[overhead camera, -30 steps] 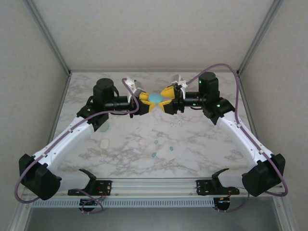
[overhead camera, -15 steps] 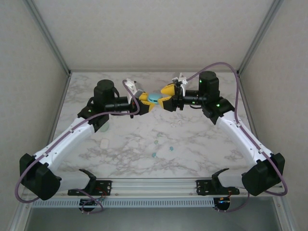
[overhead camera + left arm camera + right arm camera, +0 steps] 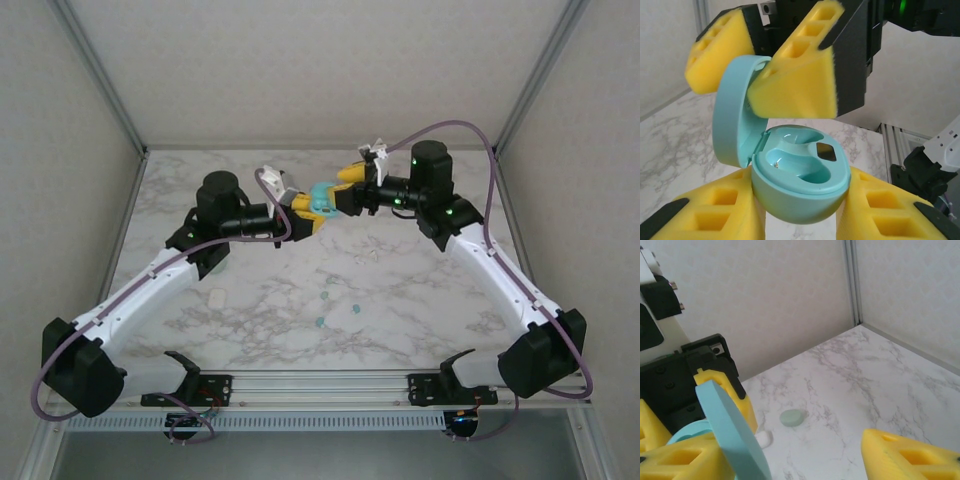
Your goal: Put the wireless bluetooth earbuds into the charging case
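Observation:
My left gripper (image 3: 308, 215) (image 3: 800, 202) is shut on the base of a teal charging case (image 3: 320, 203) (image 3: 800, 185), held above the back middle of the table. The lid (image 3: 735, 117) (image 3: 732, 440) stands open and both cavities are bare. My right gripper (image 3: 343, 193) (image 3: 790, 455) is open; its yellow fingers (image 3: 795, 85) straddle the raised lid, one pressing on the lid's inner face. Tiny teal earbuds (image 3: 320, 323) lie on the marble near the front middle. Two white earbuds (image 3: 372, 256) lie further back.
A small white case (image 3: 217, 298) (image 3: 762, 439) lies left of centre, and a pale green round case (image 3: 791, 417) rests near it beside the left arm. Walls close off the table (image 3: 420, 320) at the back and on both sides.
The right gripper has moved toward the back of the table over the case, and the lid has swung open. The left gripper keeps its hold on the base.

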You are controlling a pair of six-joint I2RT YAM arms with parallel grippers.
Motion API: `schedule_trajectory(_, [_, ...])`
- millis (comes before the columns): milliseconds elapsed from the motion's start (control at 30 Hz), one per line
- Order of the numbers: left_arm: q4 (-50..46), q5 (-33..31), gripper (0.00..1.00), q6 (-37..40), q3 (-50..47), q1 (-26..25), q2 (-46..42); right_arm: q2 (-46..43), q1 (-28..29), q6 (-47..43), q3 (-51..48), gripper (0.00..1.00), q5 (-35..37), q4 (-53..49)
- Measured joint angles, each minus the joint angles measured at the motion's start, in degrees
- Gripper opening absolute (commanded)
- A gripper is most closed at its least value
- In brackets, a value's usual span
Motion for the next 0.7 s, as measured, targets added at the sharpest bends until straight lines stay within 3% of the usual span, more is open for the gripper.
schedule_trajectory(333, [10.58, -7.76, 0.24, -7.28, -6.27, 0.0, -0.48, -2.43, -0.15, 5.29, 6.01, 0.66, 0.28, -9.55])
schedule_trajectory(533, [15.65, -10.19, 0.24, -10.51, -7.74, 0.46, -0.57, -5.81, -1.31, 10.4, 6.56, 0.46, 14.97, -22.05])
schedule_trajectory(700, [16.0, -11.91, 0.24, -11.67, -9.6, 1.16, -1.81, -2.45, -2.62, 15.74, 5.68, 0.39, 24.76, -34.12])
